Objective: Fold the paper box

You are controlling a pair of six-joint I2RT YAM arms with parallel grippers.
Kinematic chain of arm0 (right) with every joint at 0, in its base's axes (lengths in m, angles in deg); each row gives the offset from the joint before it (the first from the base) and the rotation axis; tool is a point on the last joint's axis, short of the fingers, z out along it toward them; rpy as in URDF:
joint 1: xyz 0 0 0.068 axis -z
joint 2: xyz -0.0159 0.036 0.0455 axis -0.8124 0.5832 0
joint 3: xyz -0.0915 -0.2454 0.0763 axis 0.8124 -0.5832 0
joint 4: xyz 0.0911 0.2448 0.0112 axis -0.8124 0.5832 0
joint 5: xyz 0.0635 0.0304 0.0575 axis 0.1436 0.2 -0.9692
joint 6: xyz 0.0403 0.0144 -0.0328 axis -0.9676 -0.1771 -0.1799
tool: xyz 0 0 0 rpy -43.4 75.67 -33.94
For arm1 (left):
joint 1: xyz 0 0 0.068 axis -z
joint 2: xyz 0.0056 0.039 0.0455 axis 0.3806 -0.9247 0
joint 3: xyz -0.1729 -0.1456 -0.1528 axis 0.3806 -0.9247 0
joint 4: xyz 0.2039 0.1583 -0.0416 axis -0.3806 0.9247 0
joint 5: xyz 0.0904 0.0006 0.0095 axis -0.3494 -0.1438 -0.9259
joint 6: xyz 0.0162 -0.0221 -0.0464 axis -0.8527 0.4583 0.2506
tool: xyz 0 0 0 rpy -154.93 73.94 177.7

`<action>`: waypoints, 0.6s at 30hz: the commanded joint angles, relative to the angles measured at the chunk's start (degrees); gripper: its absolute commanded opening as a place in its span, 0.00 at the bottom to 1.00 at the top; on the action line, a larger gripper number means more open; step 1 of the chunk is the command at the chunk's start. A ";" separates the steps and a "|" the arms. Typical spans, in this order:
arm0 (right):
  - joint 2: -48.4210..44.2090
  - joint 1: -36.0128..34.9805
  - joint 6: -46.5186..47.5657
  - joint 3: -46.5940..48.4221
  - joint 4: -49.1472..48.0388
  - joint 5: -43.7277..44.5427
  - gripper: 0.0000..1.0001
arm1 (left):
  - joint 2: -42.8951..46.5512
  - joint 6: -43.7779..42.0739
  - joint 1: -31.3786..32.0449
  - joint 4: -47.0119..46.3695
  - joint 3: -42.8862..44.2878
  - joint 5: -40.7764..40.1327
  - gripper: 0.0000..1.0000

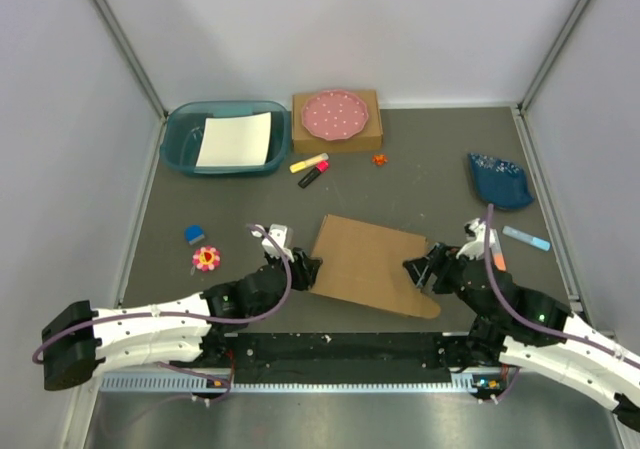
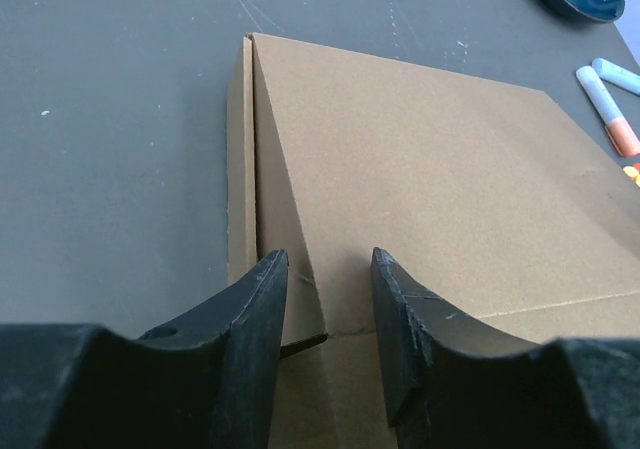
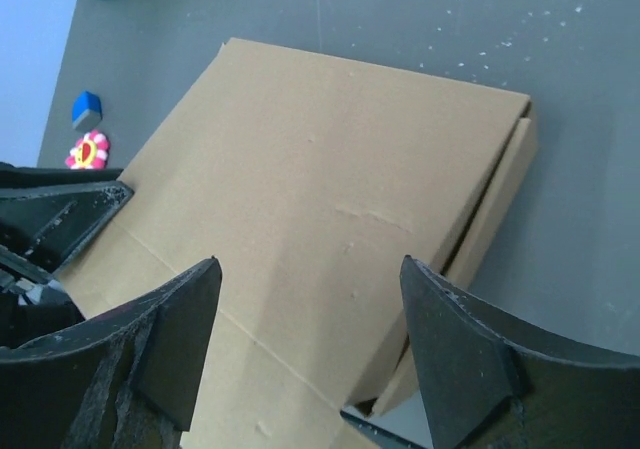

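While the large plain brown corrugated cardboard paper box (image 1: 370,261) is found mostly folded flat at the near middle of the dark counter (image 1: 430,179), its rounded front tab (image 1: 427,307) is judged not yet tucked. The left pincer (image 1: 312,269) is set half-spread astride the left edge (grip not discernible) and the right pincer (image 1: 412,271) is spread wide, empty.

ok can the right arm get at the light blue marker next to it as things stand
Probably yes: the light blue marker lies in the open just off its right side, with nothing over it, and the right claw looks open over the paper box, holding nothing.
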 commanded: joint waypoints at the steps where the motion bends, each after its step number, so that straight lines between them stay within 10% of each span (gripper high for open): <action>1: -2.85 -0.46 -5.14 3.49 11.78 2.95 0.73 | -0.86 1.59 0.19 5.63 -3.08 1.13 0.45; 18: 3.47 -0.46 -12.00 -5.38 0.72 -9.71 0.68 | -1.22 3.52 0.19 5.27 -2.82 1.92 0.45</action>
